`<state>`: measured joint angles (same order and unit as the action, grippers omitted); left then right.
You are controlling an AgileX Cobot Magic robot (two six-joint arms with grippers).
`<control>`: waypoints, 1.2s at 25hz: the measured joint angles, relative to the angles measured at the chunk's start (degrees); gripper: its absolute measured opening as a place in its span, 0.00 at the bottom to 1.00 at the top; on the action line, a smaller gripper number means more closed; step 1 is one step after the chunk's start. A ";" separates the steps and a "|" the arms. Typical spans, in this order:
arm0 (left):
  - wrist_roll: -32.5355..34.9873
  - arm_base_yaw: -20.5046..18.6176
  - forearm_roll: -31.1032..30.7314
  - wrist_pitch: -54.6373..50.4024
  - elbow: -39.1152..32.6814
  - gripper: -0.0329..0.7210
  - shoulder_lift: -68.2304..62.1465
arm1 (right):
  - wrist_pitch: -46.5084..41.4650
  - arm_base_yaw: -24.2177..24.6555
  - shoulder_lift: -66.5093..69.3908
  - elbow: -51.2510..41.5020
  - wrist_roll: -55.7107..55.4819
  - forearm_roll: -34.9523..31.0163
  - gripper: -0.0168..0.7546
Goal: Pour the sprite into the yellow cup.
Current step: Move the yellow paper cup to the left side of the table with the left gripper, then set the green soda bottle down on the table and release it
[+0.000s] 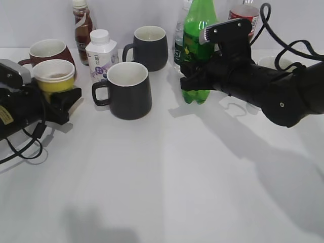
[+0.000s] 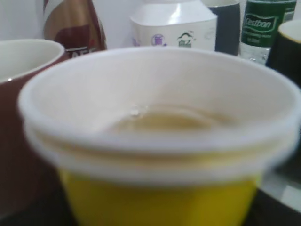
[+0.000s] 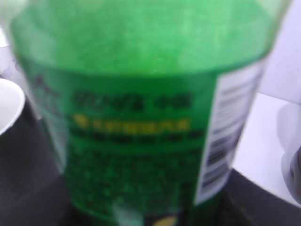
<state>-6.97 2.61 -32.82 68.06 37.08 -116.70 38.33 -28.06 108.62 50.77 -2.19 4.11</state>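
Green sprite, upright on the counter among the back bottles, is clamped by the right pincer, while the yellow cup is gripped at far left by the left pincer.

The exterior camera looks down at a slant across the table away from me. My left wrist camera sits right against the yellow cup between my jaws; my right presses close on the sprite, both also visible outside.

Three handled mugs are counted: two dark mugs and one red-brown mug. One yellow cup is seen beside the red-brown mug. Five bottles are counted behind the mugs, the sprite included.
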 joint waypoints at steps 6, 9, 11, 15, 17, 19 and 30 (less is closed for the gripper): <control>0.41 0.00 -1.97 0.29 -0.06 0.78 0.00 | 0.56 0.00 0.00 0.00 0.06 0.00 0.50; 0.48 0.00 -2.01 0.67 -1.17 0.79 0.06 | 0.92 0.00 0.28 0.00 0.06 -0.11 0.50; 0.48 0.00 -2.01 0.85 -2.13 0.79 0.33 | 1.52 0.00 0.98 0.00 0.06 -0.11 0.50; 0.48 0.00 -2.01 1.04 -3.53 0.79 0.58 | 2.27 0.00 2.14 0.00 0.06 -0.11 0.50; 0.48 0.00 -1.94 1.04 -4.24 0.79 0.74 | 2.95 0.00 2.15 0.00 0.06 -0.15 0.50; 0.48 0.00 -1.92 0.98 -5.08 0.79 1.62 | 3.39 0.00 2.15 0.00 0.37 -0.17 0.50; 0.48 0.00 -1.72 0.60 -10.54 0.80 7.01 | 9.85 0.00 6.40 0.21 1.52 -0.34 0.50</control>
<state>-6.49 2.61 -34.54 68.66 26.54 -109.69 48.18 -28.06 115.02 50.98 -0.67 3.77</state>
